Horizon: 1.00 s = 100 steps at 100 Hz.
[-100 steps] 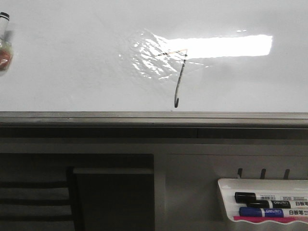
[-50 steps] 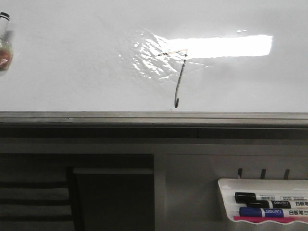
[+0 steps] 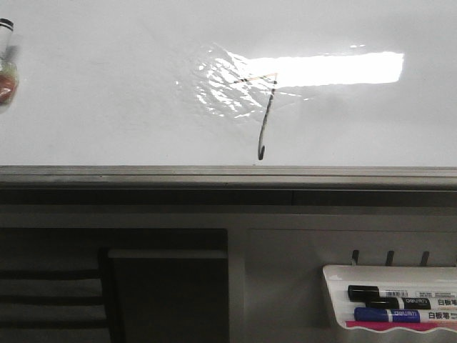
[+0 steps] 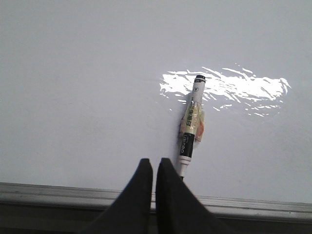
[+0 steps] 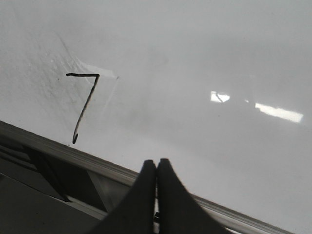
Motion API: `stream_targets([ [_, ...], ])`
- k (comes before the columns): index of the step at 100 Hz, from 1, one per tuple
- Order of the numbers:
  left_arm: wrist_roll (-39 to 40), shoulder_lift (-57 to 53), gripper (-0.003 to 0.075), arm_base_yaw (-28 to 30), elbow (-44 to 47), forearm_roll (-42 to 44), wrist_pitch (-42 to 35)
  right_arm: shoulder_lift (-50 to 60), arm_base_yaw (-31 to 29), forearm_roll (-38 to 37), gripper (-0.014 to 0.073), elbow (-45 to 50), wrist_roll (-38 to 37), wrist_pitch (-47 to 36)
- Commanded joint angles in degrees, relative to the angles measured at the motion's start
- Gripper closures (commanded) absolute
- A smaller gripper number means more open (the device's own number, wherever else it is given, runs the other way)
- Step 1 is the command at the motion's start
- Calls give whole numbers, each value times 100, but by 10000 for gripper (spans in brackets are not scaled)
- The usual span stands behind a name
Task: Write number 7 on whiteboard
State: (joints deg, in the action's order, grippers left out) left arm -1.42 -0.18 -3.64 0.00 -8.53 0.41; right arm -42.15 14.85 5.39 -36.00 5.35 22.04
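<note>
The number 7 (image 3: 265, 118) is drawn in dark marker on the whiteboard (image 3: 107, 93), next to the bright glare and the wrinkled shiny patch. It also shows in the right wrist view (image 5: 85, 105). A marker (image 4: 191, 122) with a taped body lies on the whiteboard (image 4: 73, 73), just beside my left gripper (image 4: 154, 163), which is shut and holds nothing. The marker also shows at the far left edge of the front view (image 3: 6, 68). My right gripper (image 5: 156, 163) is shut and empty over the board's lower rail, to the right of the 7. Neither gripper shows in the front view.
A grey metal rail (image 3: 214, 174) runs along the board's near edge. A small white tray (image 3: 335, 286) at the lower right holds a black marker (image 3: 385, 293) and a blue marker (image 3: 389, 314). Dark framework lies below the rail.
</note>
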Motion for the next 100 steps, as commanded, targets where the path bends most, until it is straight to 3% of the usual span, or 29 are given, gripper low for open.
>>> stream_targets([
  [1,13,-182,741,-16,194,-58,-481,-2,-37,7,665,-150,19,-355],
  [71,13,-182,741,-16,194,-58,-481,413,-40,-9,665,141,29,-420],
  [100,13,-182,741,-16,194,-58,-481,2230,-1098,-96,665,2245,29,-2351],
])
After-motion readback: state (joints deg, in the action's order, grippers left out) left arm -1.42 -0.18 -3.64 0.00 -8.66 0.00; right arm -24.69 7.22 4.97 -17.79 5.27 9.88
